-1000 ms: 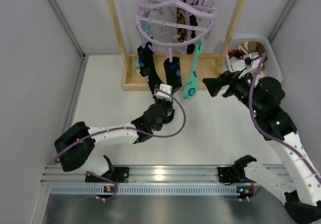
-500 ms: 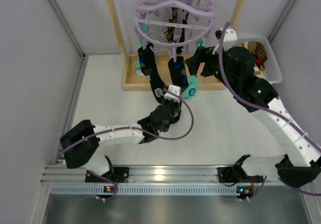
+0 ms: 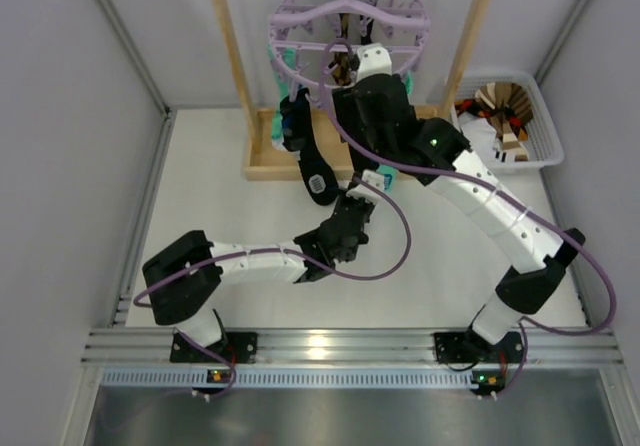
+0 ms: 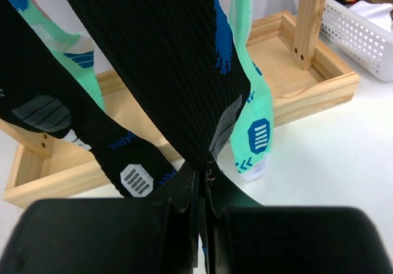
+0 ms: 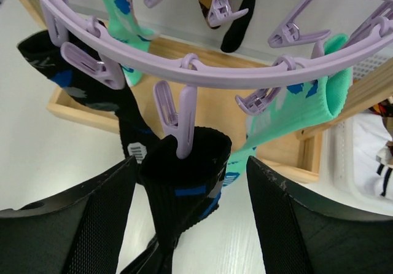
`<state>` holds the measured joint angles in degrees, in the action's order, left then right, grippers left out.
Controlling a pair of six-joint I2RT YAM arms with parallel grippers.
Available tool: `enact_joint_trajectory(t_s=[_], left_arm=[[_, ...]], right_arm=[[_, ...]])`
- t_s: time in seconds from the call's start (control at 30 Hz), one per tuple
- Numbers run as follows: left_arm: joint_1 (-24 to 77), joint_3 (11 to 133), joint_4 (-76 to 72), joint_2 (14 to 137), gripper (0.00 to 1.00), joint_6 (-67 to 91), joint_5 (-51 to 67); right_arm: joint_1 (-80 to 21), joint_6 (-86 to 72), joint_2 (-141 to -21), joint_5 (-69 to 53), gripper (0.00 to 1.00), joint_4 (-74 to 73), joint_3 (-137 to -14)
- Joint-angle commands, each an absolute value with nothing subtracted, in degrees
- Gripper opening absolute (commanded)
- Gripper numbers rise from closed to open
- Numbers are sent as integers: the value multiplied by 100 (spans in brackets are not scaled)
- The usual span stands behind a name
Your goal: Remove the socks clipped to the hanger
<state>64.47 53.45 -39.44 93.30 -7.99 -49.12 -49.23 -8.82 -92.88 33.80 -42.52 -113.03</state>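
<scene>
Here the left gripper (image 4: pixel 201 176) has its fingers (image 4: pixel 184 191) pressed together on the lower end of a black sock (image 4: pixel 178 59), pinching the fabric where it narrows and holding it taut below the hanger (image 3: pixel 300 18). The right gripper (image 5: pixel 190 163) is up just under the hanger's rim. Its fingers (image 5: pixel 92 219) are spread wide on either side of that sock's cuff and not closed on it; whether the inner face of one brushes the cuff cannot be told. The right wrist view alone shows how the sock is attached: a lilac peg (image 5: pixel 175 117) dangling from the ring bites the cuff's edge, and a mint sock (image 5: pixel 307 102) hangs from a neighbouring peg beside it. The left wrist view shows the lower half instead, with the pinched sock running upward out of frame. A second black sock (image 4: pixel 92 139) with a white patch crosses beside it, and the mint sock's printed toe hangs below the hanger over the wooden frame base (image 4: pixel 307 83). A white basket (image 4: pixel 362 34) sits on the tabletop to the far side of the frame post. From the top view the right arm's body covers most of the space under the hanger, hiding the right gripper's fingers, though the second black sock shows hanging below the ring's left edge.
</scene>
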Motion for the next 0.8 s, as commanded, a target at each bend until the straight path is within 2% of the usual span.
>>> enact_joint_trajectory(t_s=[0.0,0.2,0.77], left_arm=[[6521,5563,-4043,9395,0,-1159,-5036],[6574,5660,-4043,9545,0,-1388,-4940],[6601,5616,-4061,9360,0,-1310,-4755]], right_arm=[[-5054,-694,-9439,3955,69,-4491,-11742],[-5194,-527,-10037,4263,69,-4649,-12374],[-5203,158,-10828,5299,68,-4052,-12639]])
